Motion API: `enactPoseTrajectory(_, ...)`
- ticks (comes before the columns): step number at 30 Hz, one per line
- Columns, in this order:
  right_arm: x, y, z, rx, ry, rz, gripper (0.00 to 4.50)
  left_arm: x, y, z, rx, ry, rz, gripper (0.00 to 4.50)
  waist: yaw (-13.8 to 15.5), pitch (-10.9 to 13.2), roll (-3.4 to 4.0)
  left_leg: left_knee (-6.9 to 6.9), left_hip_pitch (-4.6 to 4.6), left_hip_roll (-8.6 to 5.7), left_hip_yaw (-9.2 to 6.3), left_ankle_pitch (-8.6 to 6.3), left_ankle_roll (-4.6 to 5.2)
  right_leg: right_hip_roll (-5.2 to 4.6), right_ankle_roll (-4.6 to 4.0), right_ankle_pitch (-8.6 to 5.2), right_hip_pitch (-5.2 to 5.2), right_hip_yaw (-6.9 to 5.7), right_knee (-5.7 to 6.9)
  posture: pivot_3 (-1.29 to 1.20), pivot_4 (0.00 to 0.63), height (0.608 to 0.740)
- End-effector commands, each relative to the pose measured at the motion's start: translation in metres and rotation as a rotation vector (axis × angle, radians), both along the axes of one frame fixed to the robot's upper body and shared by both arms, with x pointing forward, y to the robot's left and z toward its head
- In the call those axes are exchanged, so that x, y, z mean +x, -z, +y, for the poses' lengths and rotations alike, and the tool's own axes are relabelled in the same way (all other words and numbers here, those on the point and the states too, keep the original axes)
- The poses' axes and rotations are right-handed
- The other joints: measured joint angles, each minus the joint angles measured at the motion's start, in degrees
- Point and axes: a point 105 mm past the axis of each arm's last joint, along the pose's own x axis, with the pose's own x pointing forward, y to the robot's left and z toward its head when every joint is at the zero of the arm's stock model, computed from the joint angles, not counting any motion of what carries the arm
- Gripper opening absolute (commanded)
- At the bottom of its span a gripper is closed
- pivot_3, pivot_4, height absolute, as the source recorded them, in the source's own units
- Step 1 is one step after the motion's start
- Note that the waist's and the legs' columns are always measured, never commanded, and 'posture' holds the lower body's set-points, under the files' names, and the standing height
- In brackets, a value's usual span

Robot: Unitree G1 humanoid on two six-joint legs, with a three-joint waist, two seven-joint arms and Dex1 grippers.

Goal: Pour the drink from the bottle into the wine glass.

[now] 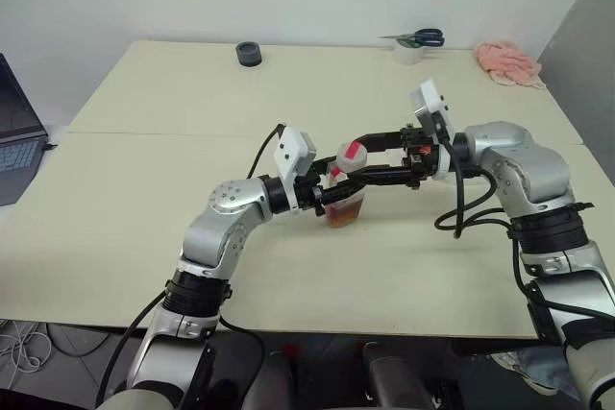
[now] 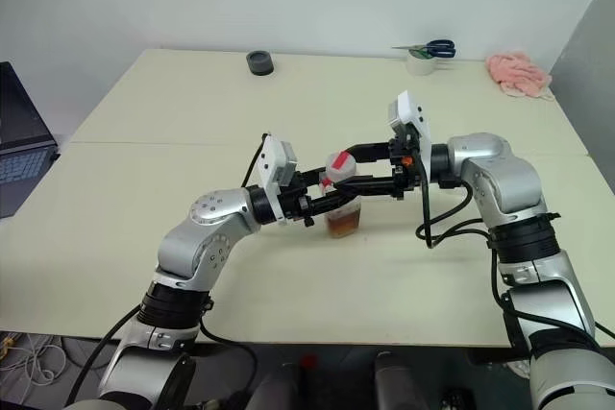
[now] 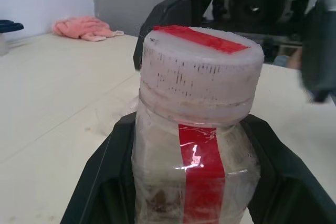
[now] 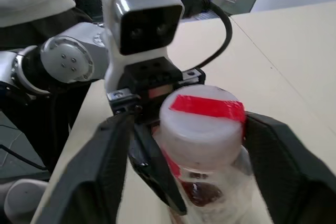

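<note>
Near the middle of the table (image 1: 144,266), the left gripper (image 1: 332,191) clamps the bottle (image 1: 344,201) upright, apparently to steady it. Astride its cap (image 4: 202,124), the right gripper (image 4: 181,156) stands spread, seemingly ready to unscrew.

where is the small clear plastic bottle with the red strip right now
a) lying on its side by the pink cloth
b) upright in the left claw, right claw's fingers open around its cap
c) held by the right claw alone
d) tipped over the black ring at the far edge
b: the small clear plastic bottle stands upright between the left claw fingers, while the right claw has its fingers spread on either side of the cap.
</note>
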Motion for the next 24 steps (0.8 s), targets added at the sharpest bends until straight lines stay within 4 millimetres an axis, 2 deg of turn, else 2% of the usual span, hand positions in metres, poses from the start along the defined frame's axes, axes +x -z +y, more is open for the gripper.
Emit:
enactPoseTrajectory(1,-0.014,-0.027,0.001,0.075,-0.012,-0.074,4.50,0.004,-0.013,0.000,-0.015,-0.003,-0.048,2.14,0.01,0.00,0.00,0.00,0.00,0.00,0.00,0.00,0.00,0.00,0.00,0.00,0.00,0.00,0.00,0.00,0.150,0.740)
enactPoseTrajectory(5,-0.017,-0.031,0.002,0.091,0.072,-0.081,4.50,0.005,-0.012,-0.003,-0.014,0.009,-0.047,2.14,0.10,0.00,0.00,0.02,-0.01,-0.01,-0.01,0.00,0.00,0.00,0.00,0.00,0.00,-0.01,0.01,0.00,0.150,0.740)
enactPoseTrajectory(12,-0.003,-0.032,0.008,0.109,0.445,-0.095,4.50,0.008,-0.014,-0.005,-0.018,0.012,-0.058,2.14,-0.03,0.00,0.00,0.01,0.00,0.02,-0.01,0.01,-0.01,0.01,0.00,0.00,-0.03,0.03,0.08,0.00,0.150,0.740)
enactPoseTrajectory(17,-0.022,-0.024,0.015,0.109,0.532,-0.076,4.50,0.007,-0.012,-0.003,-0.015,0.012,-0.057,2.14,0.32,0.00,0.00,0.00,-0.06,-0.02,-0.01,0.01,-0.02,-0.02,0.00,0.00,-0.03,0.02,0.02,0.00,0.150,0.740)
enactPoseTrajectory(24,-0.026,-0.010,0.015,0.151,0.730,-0.011,4.50,0.010,-0.012,-0.001,-0.016,-0.001,-0.063,2.14,0.31,-0.01,0.00,0.01,-0.04,-0.01,-0.03,0.01,-0.01,0.00,0.00,0.00,-0.03,0.01,0.07,0.00,0.150,0.740)
